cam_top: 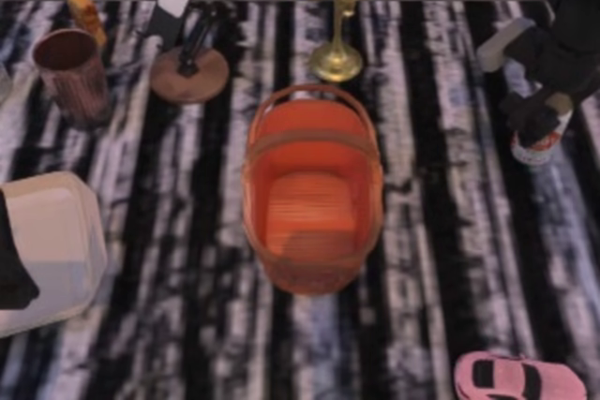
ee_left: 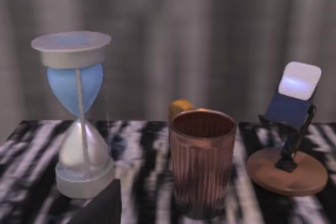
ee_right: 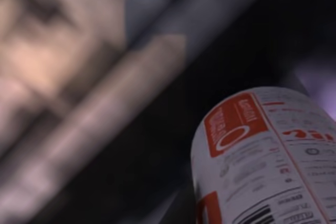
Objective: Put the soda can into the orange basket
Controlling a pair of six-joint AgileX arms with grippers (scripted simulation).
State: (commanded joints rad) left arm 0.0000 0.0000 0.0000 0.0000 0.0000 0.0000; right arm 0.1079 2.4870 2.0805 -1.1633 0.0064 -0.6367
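My right gripper [cam_top: 536, 121] pinches the small white soda can with red markings [cam_top: 538, 149], well to the right of the large oval orange woven basket [cam_top: 313, 231]. This looks like the carrying step: next I must swing it over the basket's open floor, clear of the hoop handle. My left gripper is parked at the basket's far left, one finger in sight.

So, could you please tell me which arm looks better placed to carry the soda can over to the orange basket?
The right arm. Its tool is already at the soda can on the table's right side, beside the orange basket. The left arm sits parked at the far left edge.
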